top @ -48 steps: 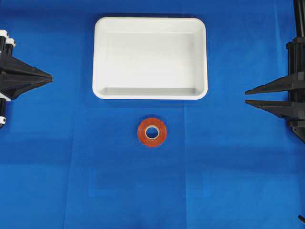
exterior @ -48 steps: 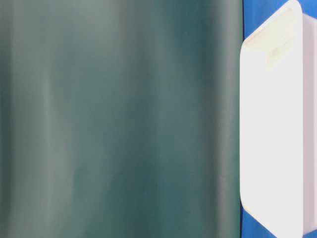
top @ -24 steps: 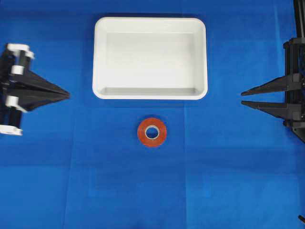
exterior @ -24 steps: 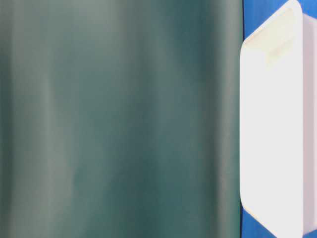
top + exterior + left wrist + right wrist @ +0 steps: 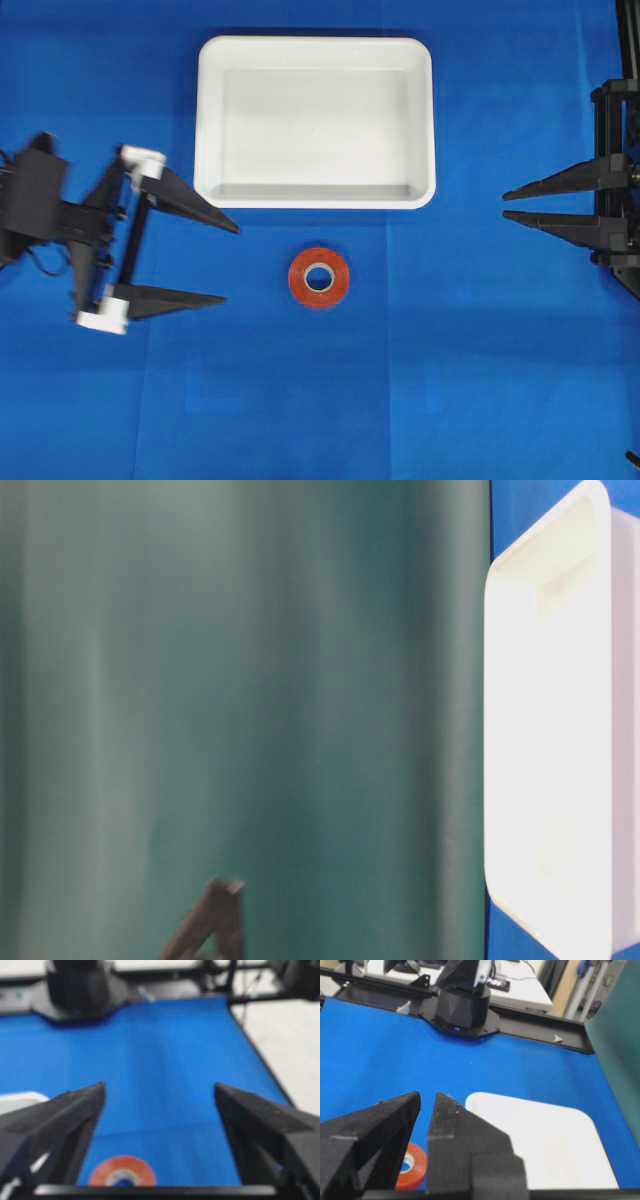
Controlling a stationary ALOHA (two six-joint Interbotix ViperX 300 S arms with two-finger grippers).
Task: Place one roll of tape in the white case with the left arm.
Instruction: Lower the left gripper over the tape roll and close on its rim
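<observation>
Blue cloth covers the counter [image 5: 480, 380] edge to edge in the overhead view. White case [image 5: 315, 120] sits upper centre of that frame, long side running left-right, nothing inside it. Roll of tape [image 5: 320, 277] lies flat on the cloth just below the case's lower rim, apart from it, pale core facing up.

Left claw [image 5: 230, 262] at mid-left of the overhead frame, fingers spread wide and pointing right, nothing between them. Upper tip is close under the case's lower-left corner; lower tip is level with the tape, well to its left. White finger mounts show at the base of each finger. Left wrist view: the roll sits at bottom centre-left, blurred.

Right claw [image 5: 508, 202] at the right edge, mid-height, fingers pointing left with only a narrow gap between the tips, holding nothing, well apart from case and tape.

Table-level view: mostly a blurred green curtain [image 5: 250, 700]; case at the right edge.
</observation>
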